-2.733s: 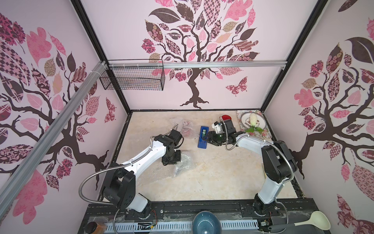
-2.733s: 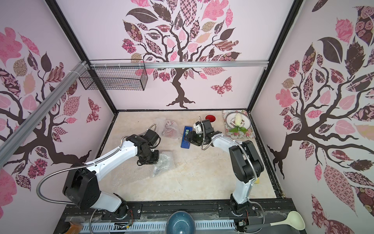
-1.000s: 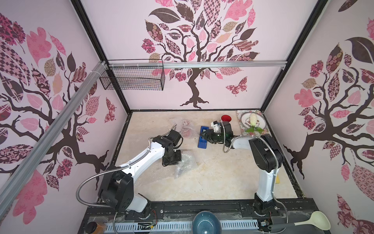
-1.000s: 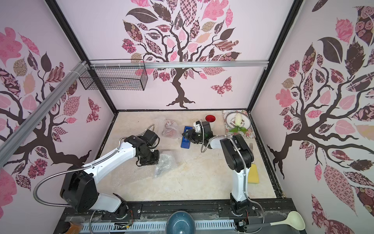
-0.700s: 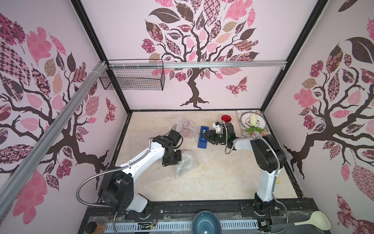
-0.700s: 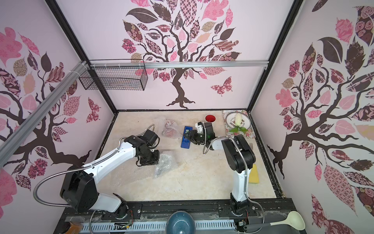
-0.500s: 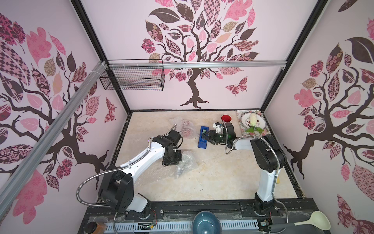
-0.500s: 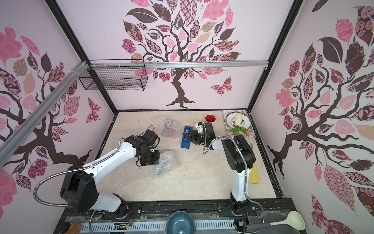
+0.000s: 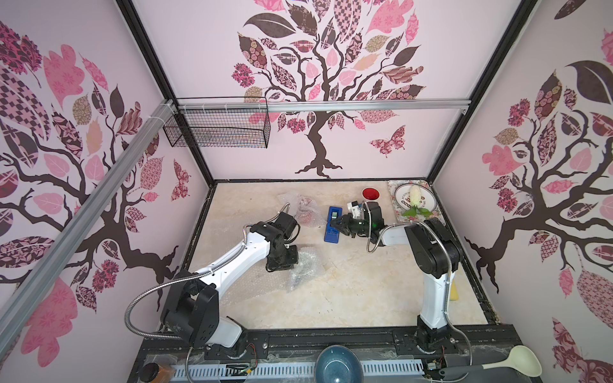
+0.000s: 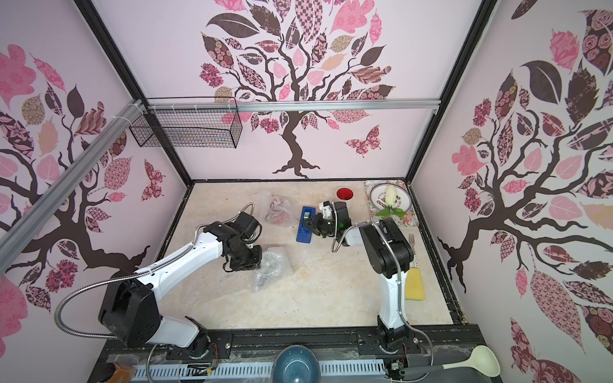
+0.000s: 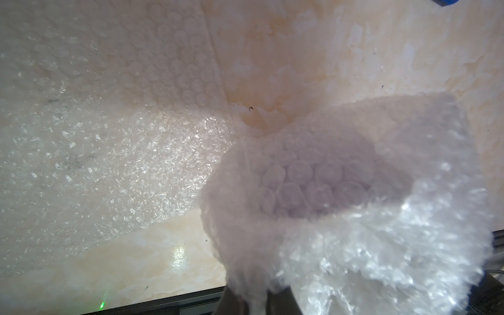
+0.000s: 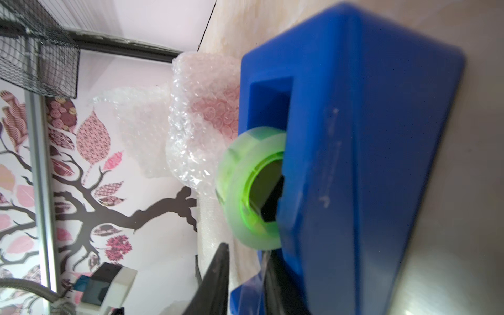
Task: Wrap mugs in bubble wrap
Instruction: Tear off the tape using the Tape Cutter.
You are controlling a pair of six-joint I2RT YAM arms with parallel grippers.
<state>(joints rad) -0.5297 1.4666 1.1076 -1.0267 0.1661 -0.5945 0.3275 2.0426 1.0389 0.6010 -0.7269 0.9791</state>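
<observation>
Left gripper (image 11: 255,301) is pinching wrap (image 11: 368,259) shut round the lavender mug (image 11: 341,177), holding the fold, while right gripper (image 12: 245,283) is straddling one end of the dispenser (image 12: 354,163), presumably for tape (image 12: 245,191); cannot tell its grip.

On the pale marbled tabletop (image 9: 348,298), a flat bubble wrap sheet (image 10: 212,285) is spread near the left edge, with a crumpled wrap bundle (image 9: 303,268) touching it. Toward the far edge are set a wrapped reddish bundle (image 9: 303,209), a blue tape dispenser (image 9: 331,236) and a red-lined mug (image 9: 370,193). A floral tray (image 9: 393,185) is laid in the far right corner. Along the right edge are laid a fork (image 10: 412,242) and a yellow sponge (image 10: 414,284).
</observation>
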